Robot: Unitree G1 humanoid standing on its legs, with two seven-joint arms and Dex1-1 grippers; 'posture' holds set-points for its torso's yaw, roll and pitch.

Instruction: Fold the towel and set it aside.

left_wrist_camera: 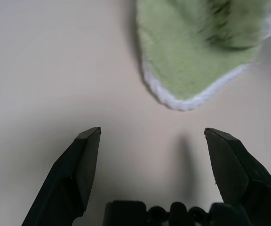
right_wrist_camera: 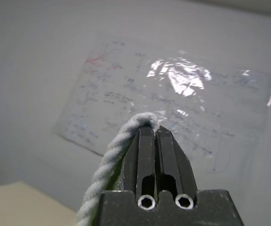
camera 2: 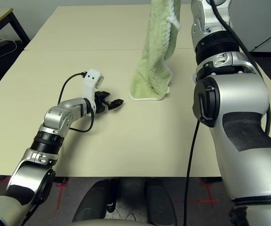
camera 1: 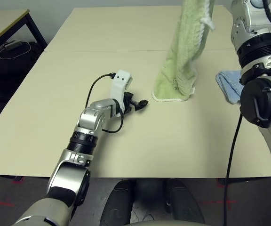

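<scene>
Green towel dangling high, white edging pinched tight in the right gripper, bottom hem brushing the table. Left gripper low, jaws spread wide, just short of that hem. Next, probably: reach in, clamp the lower corner, ready for folding.

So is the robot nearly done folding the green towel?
Not yet. The right gripper is shut on the towel, which hangs with its bottom edge touching the table. The left gripper is open, low beside that edge. Folding it and setting it aside are left. The blue cloth lies nearby.
</scene>
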